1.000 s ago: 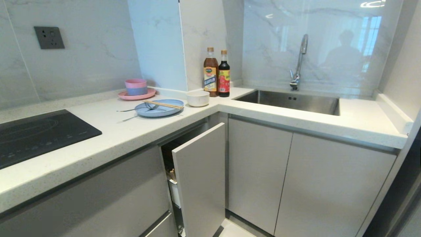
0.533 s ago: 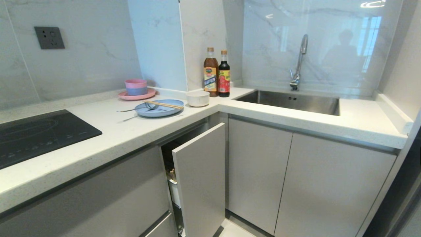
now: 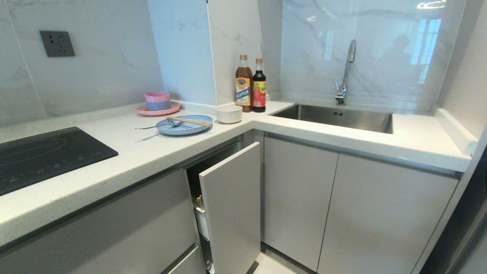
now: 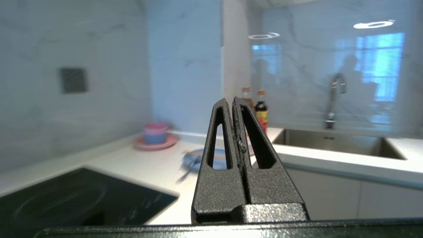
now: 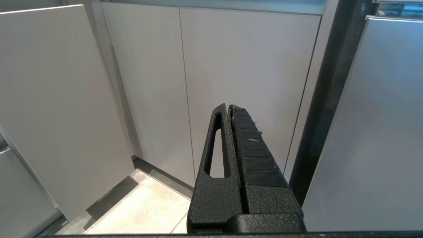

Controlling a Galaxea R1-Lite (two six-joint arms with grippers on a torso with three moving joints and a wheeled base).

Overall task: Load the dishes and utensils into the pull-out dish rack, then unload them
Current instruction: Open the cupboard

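Our left tool (image 4: 232,100) and right tool (image 5: 228,107) are both clenched, empty; blue plate (image 3: 184,126) with chopsticks (image 3: 189,121) and white bowl (image 3: 228,113) sit mid-frame on the tabletop (image 3: 144,152), dish rack (image 3: 230,205) below, pulled partly out

A home kitchen. An L-shaped white speckled stone table (image 3: 159,148) carries a black glass induction hob (image 3: 42,156) set flush at one end and a stainless-steel sink (image 3: 342,118) with a chrome tap (image 3: 347,68) at the other. Grey-veined marble-look wall tiles (image 3: 114,57) hold a dark grey socket (image 3: 57,43). Two sauce bottles (image 3: 251,85) stand in the corner, and flat pale-grey cabinet doors (image 3: 342,213) run below.
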